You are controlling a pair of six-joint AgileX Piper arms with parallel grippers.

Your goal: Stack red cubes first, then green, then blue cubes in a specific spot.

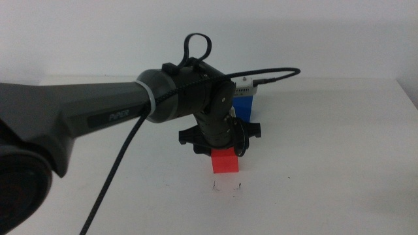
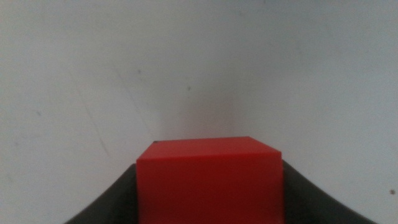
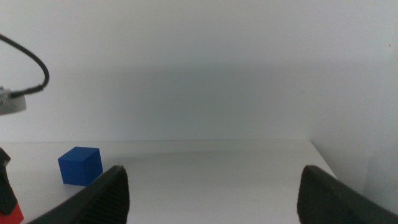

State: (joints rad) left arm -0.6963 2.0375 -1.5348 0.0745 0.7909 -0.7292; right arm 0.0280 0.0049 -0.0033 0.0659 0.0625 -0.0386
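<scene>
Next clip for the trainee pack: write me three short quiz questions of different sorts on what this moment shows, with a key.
1. True or false: the left tool is shut on the red cube.
2. Multiple choice: in the middle view, the blue cube sits (A) on top of the red cube, (B) on the table behind the left arm, (C) between the right tool's jaws.
3. Fill in: the right tool has its jaws ____ with nothing between them.

Key: 1 true; 2 B; 3 open.
</scene>
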